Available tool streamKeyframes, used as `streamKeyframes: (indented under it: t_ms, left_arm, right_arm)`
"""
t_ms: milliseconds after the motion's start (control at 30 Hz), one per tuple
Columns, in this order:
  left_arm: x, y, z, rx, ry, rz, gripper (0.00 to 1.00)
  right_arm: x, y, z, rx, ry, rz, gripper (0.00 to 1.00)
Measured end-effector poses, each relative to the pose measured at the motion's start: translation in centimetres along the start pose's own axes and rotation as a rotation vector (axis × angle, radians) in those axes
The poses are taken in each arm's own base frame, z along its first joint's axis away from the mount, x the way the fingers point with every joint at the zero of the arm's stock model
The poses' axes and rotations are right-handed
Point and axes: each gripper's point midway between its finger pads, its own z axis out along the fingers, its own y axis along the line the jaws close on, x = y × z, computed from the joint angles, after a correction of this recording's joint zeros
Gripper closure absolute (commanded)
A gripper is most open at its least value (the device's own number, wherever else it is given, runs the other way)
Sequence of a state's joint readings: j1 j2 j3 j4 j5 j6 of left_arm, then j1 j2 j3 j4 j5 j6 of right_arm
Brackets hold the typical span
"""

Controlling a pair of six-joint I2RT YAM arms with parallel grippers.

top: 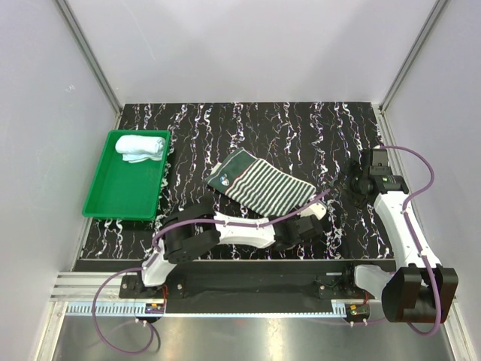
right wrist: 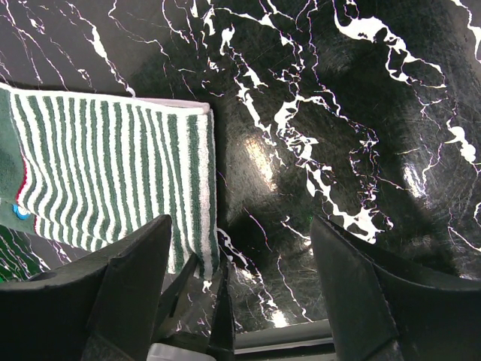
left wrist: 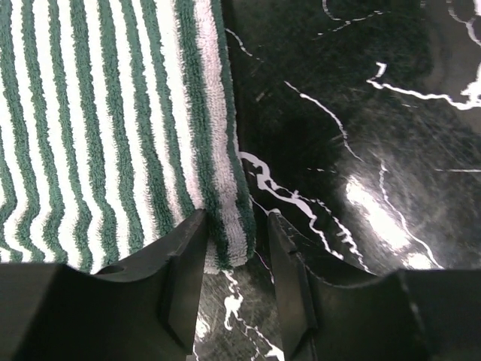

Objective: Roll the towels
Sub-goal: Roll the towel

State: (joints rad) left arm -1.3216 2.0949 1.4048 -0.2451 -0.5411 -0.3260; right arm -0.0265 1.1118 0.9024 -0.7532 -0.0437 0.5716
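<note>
The striped towel (top: 263, 188) lies flat and unrolled in the middle of the black marbled table, dark and white stripes up, with a patterned edge at its far left end. My left gripper (top: 316, 213) is low at the towel's near right corner. In the left wrist view its jaws (left wrist: 237, 216) straddle that corner of the towel (left wrist: 113, 113). The left finger touches the cloth; a small gap shows at the right finger. My right gripper (right wrist: 240, 222) hovers open over bare table to the towel's right (top: 359, 180). The white towel (top: 141, 147) lies rolled in the green tray.
The green plastic tray (top: 120, 213) stands at the table's left edge. White walls close in the back and both sides. A metal rail runs along the near edge by the arm bases. The left arm lies stretched across the near table.
</note>
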Motion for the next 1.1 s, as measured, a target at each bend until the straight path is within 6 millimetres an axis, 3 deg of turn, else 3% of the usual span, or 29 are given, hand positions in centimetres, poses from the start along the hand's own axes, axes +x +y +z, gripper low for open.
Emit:
streamKeyframes:
  t_ms: [67,200,500,667,767,933,1100]
  left_arm:
    - [0.0,0.1,0.2,-0.001,-0.003,-0.013,0.67]
    - [0.1,0.3,0.4,-0.003,-0.011,-0.030,1.00]
    - [0.0,0.0,-0.3,0.121,0.025,-0.110,1.00]
    - [0.1,-0.2,-3.3,0.323,0.088,-0.293,1.00]
    - [-0.8,0.3,-5.1,0.441,0.098,-0.441,1.00]
    - [-2.5,2.0,-5.9,0.594,0.083,-0.710,1.00]
    - [-0.1,4.1,-5.1,0.645,0.158,-0.987,1.00]
  right_arm:
    - [0.0,0.0,0.0,0.000,0.000,-0.001,0.19]
    - [0.0,0.0,0.0,0.001,0.000,-0.003,0.19]
    - [0.2,-0.7,-0.3,0.026,0.012,-0.007,0.20]
    - [-0.4,-0.2,-1.2,0.009,-0.011,-0.006,0.22]
    - [-0.9,0.4,-1.9,-0.015,-0.032,-0.007,0.23]
    - [-1.1,1.8,-2.4,-0.086,-0.032,-0.004,0.34]
    - [-0.8,4.3,-2.7,-0.223,0.002,-0.013,0.53]
